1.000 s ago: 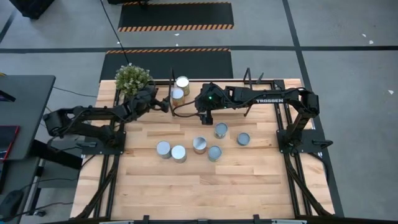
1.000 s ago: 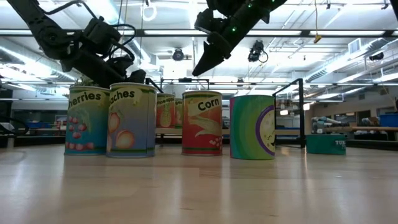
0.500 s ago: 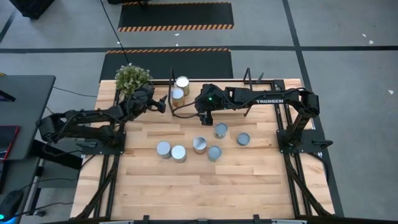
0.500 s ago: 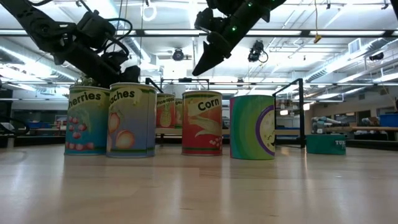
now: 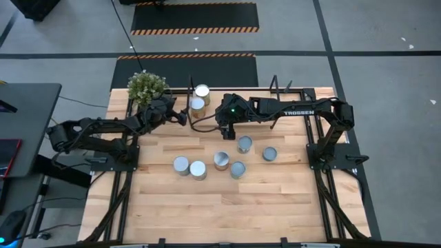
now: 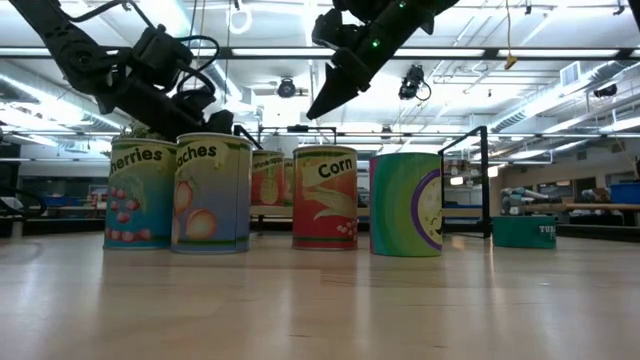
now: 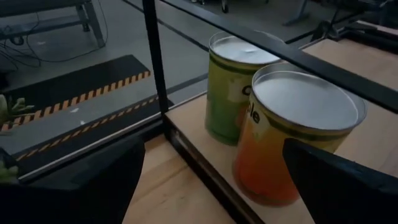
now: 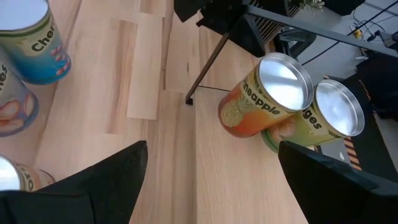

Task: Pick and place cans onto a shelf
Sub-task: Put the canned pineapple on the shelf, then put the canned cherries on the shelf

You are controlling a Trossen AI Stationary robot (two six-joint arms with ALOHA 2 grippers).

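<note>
The left gripper [image 5: 180, 116], jaws spread and holding nothing, is easing back toward the two cans [image 5: 199, 99] standing on the shelf [image 5: 289, 103] after pulling away briefly, probably a release check. The right gripper [image 5: 227, 130] is hovering unmoved, jaws parted and empty, above six cans [image 5: 220, 160] waiting on the table [image 5: 275, 200].

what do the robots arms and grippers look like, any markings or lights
Both arms are dark, jointed metal links. The right arm carries white TROSSEN lettering and a green light near its wrist, with a black cable looping beside it. The left gripper and right gripper end in plain dark, tapered fingers.
</note>
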